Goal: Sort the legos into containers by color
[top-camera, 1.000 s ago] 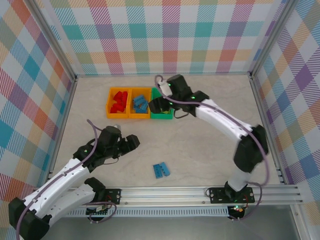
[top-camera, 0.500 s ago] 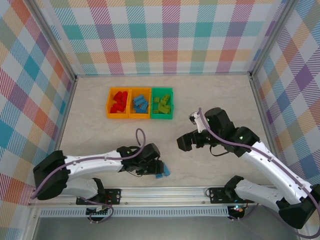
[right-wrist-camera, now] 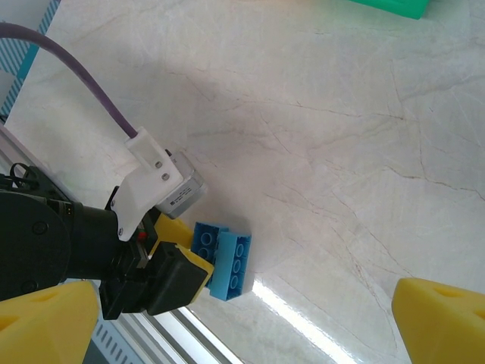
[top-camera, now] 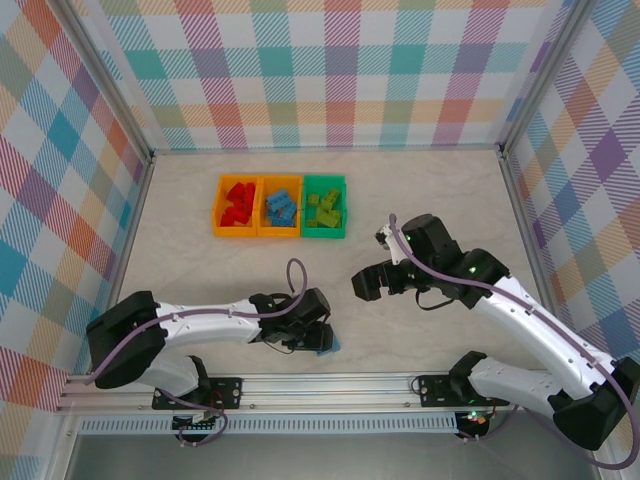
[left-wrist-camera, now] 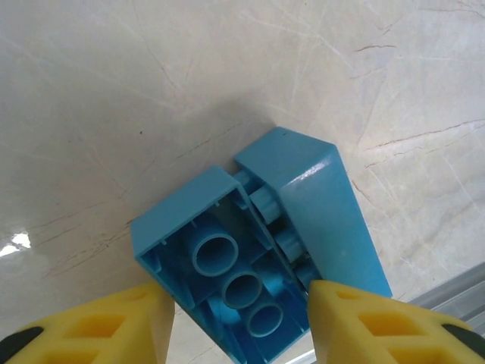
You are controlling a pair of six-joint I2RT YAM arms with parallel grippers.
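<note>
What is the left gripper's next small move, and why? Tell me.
Probably close the left gripper on one of the blue bricks. Its part-open fingers straddle only the left one, which lies on the table, so a squeeze looks enough to secure it. Lifting toward the bin that holds blue pieces would follow.
</note>
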